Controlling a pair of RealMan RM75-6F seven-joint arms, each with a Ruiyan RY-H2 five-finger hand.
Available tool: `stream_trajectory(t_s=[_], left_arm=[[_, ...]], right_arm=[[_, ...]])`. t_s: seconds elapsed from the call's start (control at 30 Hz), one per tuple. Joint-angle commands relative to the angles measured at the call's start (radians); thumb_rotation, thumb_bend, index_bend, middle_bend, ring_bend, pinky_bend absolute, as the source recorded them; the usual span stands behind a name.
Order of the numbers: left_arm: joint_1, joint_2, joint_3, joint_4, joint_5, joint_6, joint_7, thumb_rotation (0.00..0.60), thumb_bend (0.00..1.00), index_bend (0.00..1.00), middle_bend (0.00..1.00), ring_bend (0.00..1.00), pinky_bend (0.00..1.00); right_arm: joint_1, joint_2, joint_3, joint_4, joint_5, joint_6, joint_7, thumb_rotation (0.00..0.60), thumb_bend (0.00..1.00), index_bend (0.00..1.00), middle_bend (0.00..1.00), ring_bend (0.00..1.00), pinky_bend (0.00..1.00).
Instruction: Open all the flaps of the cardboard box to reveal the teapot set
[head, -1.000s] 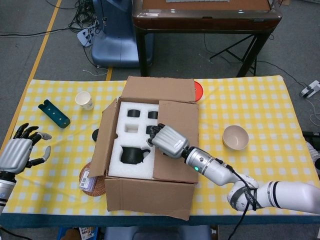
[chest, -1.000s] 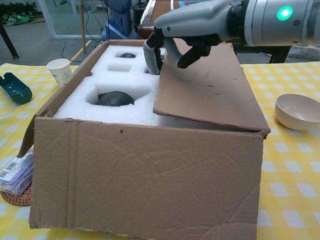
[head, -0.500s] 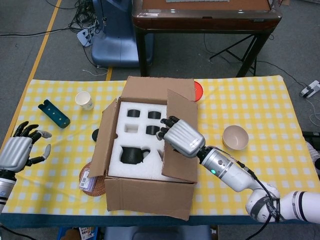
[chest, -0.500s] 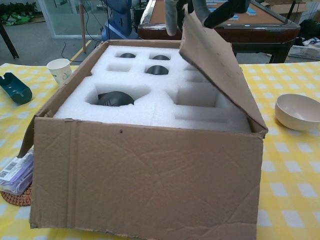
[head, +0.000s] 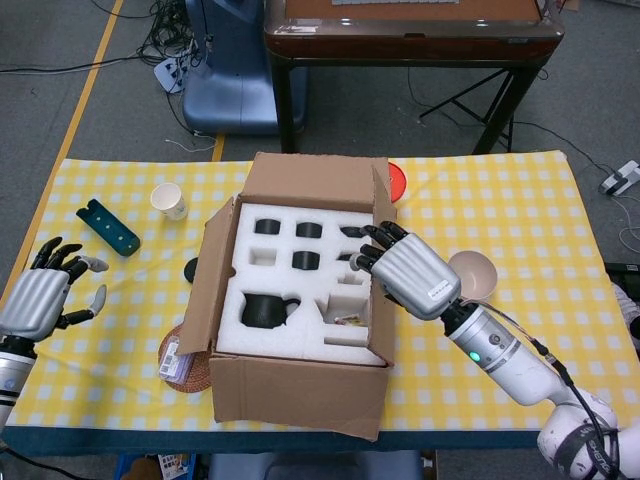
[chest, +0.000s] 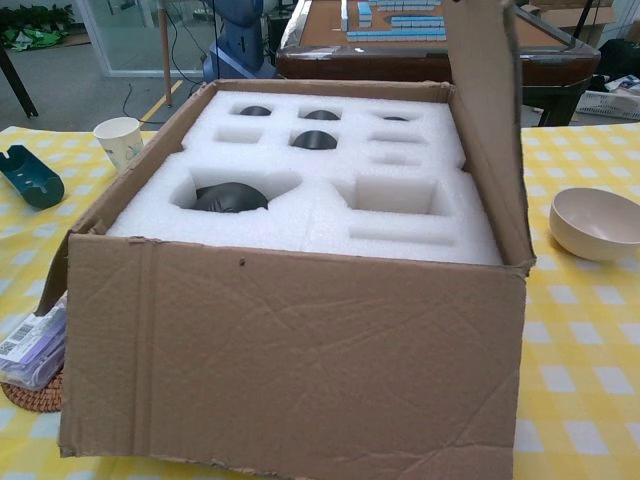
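The cardboard box (head: 295, 300) sits mid-frame on the checked table (head: 520, 210), and the right hand (head: 405, 272) is at its right flap (chest: 490, 120), fingers hooked over the top edge, flap standing near upright. The foam insert (chest: 300, 190) and dark teapot (head: 265, 310) are showing. This looks like the last flap: next, push it outward, toward the bowl (head: 472, 274). The left hand (head: 40, 298) hovers lower left, fingers spread, empty.

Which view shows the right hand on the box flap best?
Head view: the right hand sits against the upright right flap of the box. Chest view shows only the flap; the hand is out of frame.
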Motion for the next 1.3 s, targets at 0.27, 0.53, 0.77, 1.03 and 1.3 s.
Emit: stream_trajectory(t_s=[0.27, 0.53, 0.77, 1.03, 1.3], left_arm=[[-0.008, 0.006, -0.007, -0.024, -0.002, -0.003, 0.022, 0.251, 0.49, 0.43, 0.36, 0.15, 0.0], [-0.008, 0.01, -0.007, -0.04, -0.004, -0.005, 0.035, 0.251, 0.49, 0.43, 0.36, 0.15, 0.0], [-0.009, 0.012, -0.009, -0.051, -0.01, -0.003, 0.049, 0.252, 0.49, 0.43, 0.36, 0.15, 0.0], [0.005, -0.013, -0.01, -0.035, -0.014, 0.026, 0.046, 0.254, 0.49, 0.43, 0.36, 0.15, 0.0], [0.044, -0.054, 0.0, 0.01, -0.014, 0.089, 0.058, 0.444, 0.48, 0.41, 0.36, 0.15, 0.0]], right_arm=[[-0.123, 0.103, -0.024, -0.029, -0.07, 0.09, 0.078, 0.6, 1.0, 0.4, 0.47, 0.19, 0.24], [-0.215, 0.177, -0.046, -0.025, -0.097, 0.133, 0.148, 0.6, 1.0, 0.4, 0.47, 0.19, 0.24], [-0.283, 0.195, -0.072, 0.01, -0.102, 0.145, 0.2, 0.6, 1.0, 0.4, 0.47, 0.19, 0.24], [-0.334, 0.164, -0.077, 0.063, -0.105, 0.173, 0.226, 0.6, 0.84, 0.4, 0.43, 0.19, 0.24], [-0.42, 0.084, -0.113, 0.132, -0.122, 0.239, 0.219, 0.6, 0.5, 0.24, 0.29, 0.19, 0.24]])
